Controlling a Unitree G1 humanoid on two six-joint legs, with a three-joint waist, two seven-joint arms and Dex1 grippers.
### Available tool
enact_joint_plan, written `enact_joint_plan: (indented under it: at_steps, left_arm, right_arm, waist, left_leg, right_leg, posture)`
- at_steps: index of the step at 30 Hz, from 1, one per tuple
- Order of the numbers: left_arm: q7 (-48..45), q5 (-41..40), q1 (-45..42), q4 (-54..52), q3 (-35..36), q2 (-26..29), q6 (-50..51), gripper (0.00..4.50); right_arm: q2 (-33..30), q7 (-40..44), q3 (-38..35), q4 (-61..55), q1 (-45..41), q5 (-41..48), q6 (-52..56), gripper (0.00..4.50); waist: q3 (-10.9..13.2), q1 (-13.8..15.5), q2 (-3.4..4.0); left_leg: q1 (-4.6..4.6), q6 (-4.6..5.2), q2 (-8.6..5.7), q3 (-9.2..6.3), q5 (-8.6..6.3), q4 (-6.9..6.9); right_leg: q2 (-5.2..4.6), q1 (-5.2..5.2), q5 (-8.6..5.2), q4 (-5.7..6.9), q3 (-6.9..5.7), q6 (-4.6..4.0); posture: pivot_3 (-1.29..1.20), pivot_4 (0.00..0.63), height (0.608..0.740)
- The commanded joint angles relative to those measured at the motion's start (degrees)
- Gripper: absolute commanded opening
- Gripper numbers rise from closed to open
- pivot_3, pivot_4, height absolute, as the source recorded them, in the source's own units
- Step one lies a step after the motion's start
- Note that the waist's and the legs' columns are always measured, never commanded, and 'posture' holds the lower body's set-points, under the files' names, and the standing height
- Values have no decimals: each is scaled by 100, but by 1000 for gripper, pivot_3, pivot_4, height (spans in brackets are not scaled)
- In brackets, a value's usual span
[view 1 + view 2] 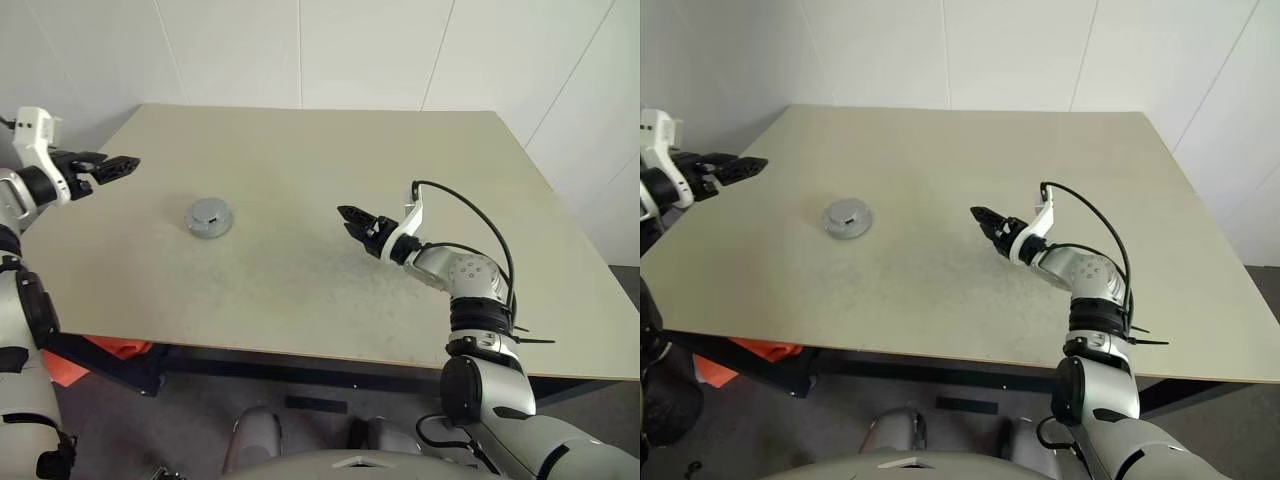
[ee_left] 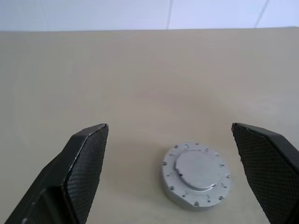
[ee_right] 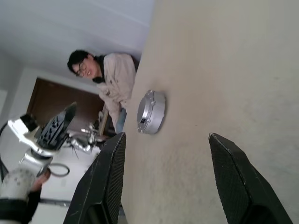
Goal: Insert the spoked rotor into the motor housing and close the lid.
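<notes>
The lid [image 1: 209, 217] sits on the bench [image 1: 320, 150], toward its left half and closed over what lies beneath it. The left tool [image 1: 118, 168] hangs left of the lid, above the bench's left edge. The right tool [image 1: 352, 219] is well to the lid's right, apart from it. A person [image 3: 108, 79] stands beyond the bench's left side.
</notes>
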Motion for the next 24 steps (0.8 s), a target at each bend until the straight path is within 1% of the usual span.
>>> enact_joint_plan:
  at_steps: [1, 3, 5, 7, 9, 12, 15, 17, 19, 20, 24]
  left_arm:
    - [-707, -56, 100, -844, -379, -514, 221, 4474]
    - [-891, -117, 196, -1164, -507, -812, 404, 4474]
    - [-952, -26, 306, -1356, -692, -1058, 350, 4474]
    - [-1008, 6, 346, -1467, -829, -1277, 361, 4474]
    - [-1117, 14, 360, -1605, -971, -1453, 368, 4474]
    - [-1240, -1, 331, -1824, -1158, -1727, 332, 4474]
    - [-1312, -75, 362, -2153, -1285, -1976, 354, 4474]
    - [-1207, -107, 401, -2350, -1305, -2166, 308, 4474]
    - [-725, -98, 226, -2077, -1167, -2402, 224, 4474]
    - [-675, -130, 178, -2054, -1139, -2485, 234, 4474]
    - [-919, -270, 248, -2448, -1262, -2635, 479, 4474]
  right_arm:
    - [-635, 743, 576, -986, 69, -220, -104, 3166]
    - [-1049, 1152, 915, -1289, 196, -474, -338, 3166]
    - [-1360, 1488, 1141, -1528, 337, -659, -555, 3166]
    - [-1594, 1775, 1331, -1784, 507, -894, -896, 3166]
    - [-1789, 1993, 1526, -2017, 672, -1221, -1347, 3166]
    - [-1921, 2140, 1637, -2140, 844, -1620, -1959, 3166]
    - [-1958, 2205, 1612, -2072, 913, -1819, -2257, 3166]
    - [-1978, 2257, 1605, -2091, 955, -1859, -2289, 3166]
    - [-1885, 2256, 1431, -2050, 889, -1502, -1874, 3166]
    - [-1831, 2256, 1353, -2021, 839, -1342, -1713, 3166]
    - [-1827, 2364, 1371, -2163, 797, -1155, -1459, 3166]
  waist:
    - [4, 34, -10]
    - [6, 34, -20]
    - [9, 13, -24]
    - [9, -3, -24]
    - [10, -14, -24]
    - [10, 2, -25]
    - [10, 26, -25]
    - [10, 32, -26]
    - [10, 32, -25]
    - [10, 35, -25]
    - [10, 24, -25]
  left_leg:
    - [-1, 0, 0, 0, 0, 3]
    - [-2, 0, 1, 0, 0, 4]
    - [-7, 1, 2, -1, -1, 4]
    - [-19, 3, 2, -1, -2, 3]
    - [-26, 4, 2, 0, -2, 3]
    - [-24, 5, 2, -1, -1, 5]
    - [-21, 6, 0, -2, -2, 16]
    - [-20, 7, -1, -4, -2, 19]
    - [-22, 8, -1, -6, -2, 19]
    - [-26, 9, -2, -6, -2, 19]
    - [-34, 15, -2, -8, -1, 20]
  right_leg:
    - [0, 0, 0, 1, 0, 0]
    - [1, 1, 1, 2, 0, 0]
    - [2, 0, 1, 1, -1, -1]
    - [3, -1, -1, 1, -1, 2]
    - [5, -3, -17, 1, -1, 29]
    - [6, -3, -19, 1, -3, 34]
    - [4, -1, -19, 1, -3, 34]
    - [3, -1, -18, 2, -3, 33]
    - [4, 0, -10, 5, -3, 19]
    - [4, 1, -3, 5, -3, 7]
    - [5, 2, -4, 4, -6, 9]
  posture:
    - [0, 0, 740]
    - [0, 0, 740]
    - [0, 0, 740]
    - [0, 0, 740]
    - [0, 0, 740]
    - [0, 0, 740]
    - [0, 0, 740]
    - [0, 0, 740]
    - [0, 0, 740]
    - [0, 0, 740]
    - [0, 0, 740]
